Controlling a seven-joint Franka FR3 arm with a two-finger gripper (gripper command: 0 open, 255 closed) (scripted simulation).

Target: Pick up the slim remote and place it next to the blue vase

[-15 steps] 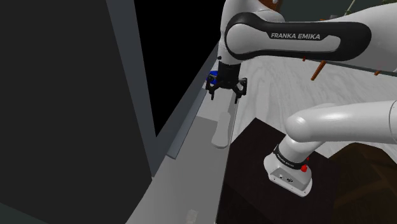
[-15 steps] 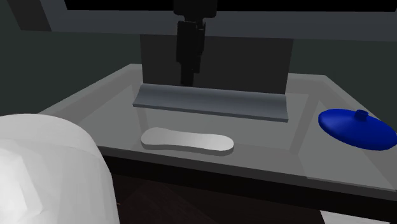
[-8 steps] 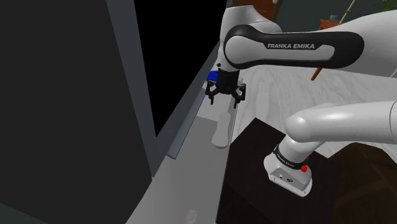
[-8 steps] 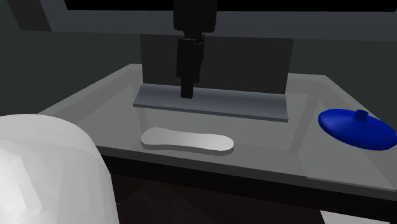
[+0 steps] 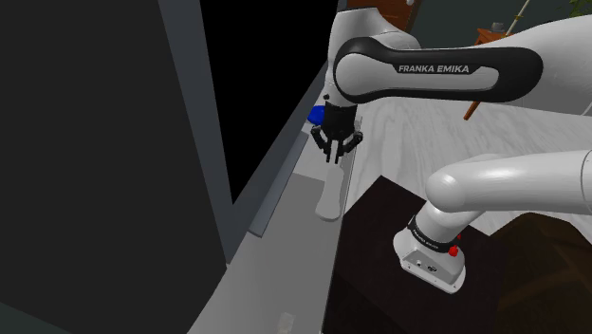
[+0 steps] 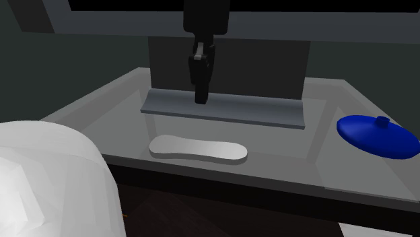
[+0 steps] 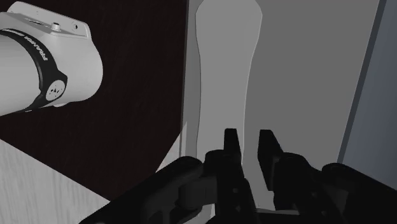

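Note:
The slim remote (image 6: 198, 149), a pale grey elongated slab, lies flat near the table's front edge in the second exterior view. It also lies along the table's edge by the stand in the shoulder view (image 5: 329, 196). My black gripper (image 6: 200, 99) hangs in the air above it, touching nothing. Its fingers are drawn almost together with only a narrow gap and nothing in it. In the wrist view the gripper (image 7: 249, 143) hovers over the remote (image 7: 226, 70), which runs away lengthwise. The blue vase (image 6: 377, 137) lies on the table at the second exterior view's right, and a part of it (image 5: 315, 114) peeks out behind the hand.
A grey bar (image 6: 222, 108) in front of a dark upright panel (image 6: 269, 64) crosses the grey table (image 6: 94, 114) behind the remote. The dark stand (image 5: 379, 256) carrying the arm's base (image 7: 44, 63) borders the table. A small white object (image 5: 285, 323) lies at the table's near end.
The fingers, wide apart in the earlier frames, have drawn nearly together. The hand came down slightly over the second. The remote and the vase have not moved.

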